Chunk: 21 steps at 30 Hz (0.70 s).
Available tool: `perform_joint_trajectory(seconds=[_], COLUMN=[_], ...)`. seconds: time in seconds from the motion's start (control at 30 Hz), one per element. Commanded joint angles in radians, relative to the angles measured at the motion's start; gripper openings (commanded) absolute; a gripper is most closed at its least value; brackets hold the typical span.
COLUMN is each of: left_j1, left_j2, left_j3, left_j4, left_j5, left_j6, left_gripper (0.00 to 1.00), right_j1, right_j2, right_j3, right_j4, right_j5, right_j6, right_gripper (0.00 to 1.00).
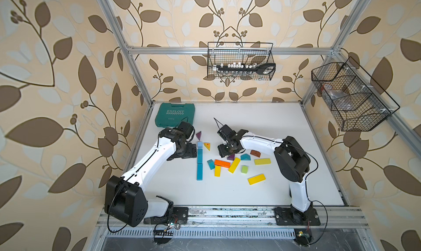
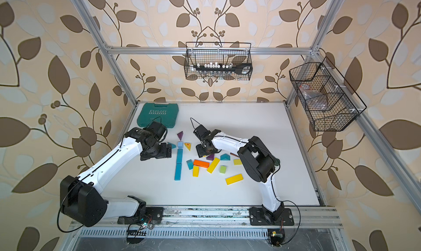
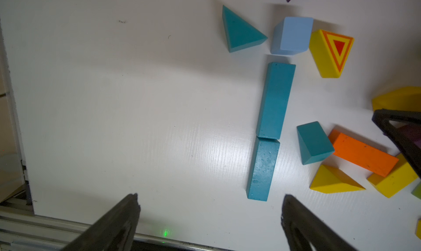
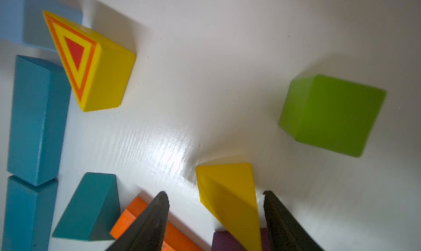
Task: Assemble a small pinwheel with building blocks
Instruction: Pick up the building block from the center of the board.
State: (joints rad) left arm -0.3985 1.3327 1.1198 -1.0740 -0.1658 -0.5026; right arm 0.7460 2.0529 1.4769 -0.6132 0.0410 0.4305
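1. Lay scattered mid-table (image 1: 273,124), between both arms: building blocks (image 1: 222,163).
2. Set end to end: two teal bars (image 3: 273,97), with a pale blue cube (image 3: 293,34) just off their 12 o'clock end as seen in both top views.
3. Stood parted around a plain yellow wedge (image 4: 227,188), clear of one finger and not clamped: right gripper (image 4: 215,192).
4. Gaped wide, holding nothing: left gripper (image 3: 210,195).
5. Sat at 10 o'clock of the blocks, well apart: tool case (image 1: 175,114).
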Motion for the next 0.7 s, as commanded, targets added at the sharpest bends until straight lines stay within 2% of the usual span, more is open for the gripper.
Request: perform_joint_trajectory(seconds=[0.0,0.13,0.3,0.67], left_j1=[0.004,0.004,0.005,0.005], left_j2=[-0.002,-0.002,0.001,0.004], left_j3=[0.005,0.005,0.005,0.004], left_j4=[-0.010,-0.012,-0.009,-0.014], left_j5=[0.014,0.015,0.020,0.012], left_j6=[0.010,0.009,0.011,0.009], left_gripper=[0.99,0.99,0.99,0.99], right_j1=[0.003,0.024,0.038,0.027], right_j2=[-0.012,-0.030,-0.066,0.033], right_j3=[0.019,-0.014,-0.069,0.055], right_j4=[-0.078,-0.073,-0.007,-0.026], right_j5=[0.023,0.013,-0.065,-0.054], right_j6=[0.026,0.047,0.072,0.054], right_gripper=[0.68,0.68,0.65,0.65])
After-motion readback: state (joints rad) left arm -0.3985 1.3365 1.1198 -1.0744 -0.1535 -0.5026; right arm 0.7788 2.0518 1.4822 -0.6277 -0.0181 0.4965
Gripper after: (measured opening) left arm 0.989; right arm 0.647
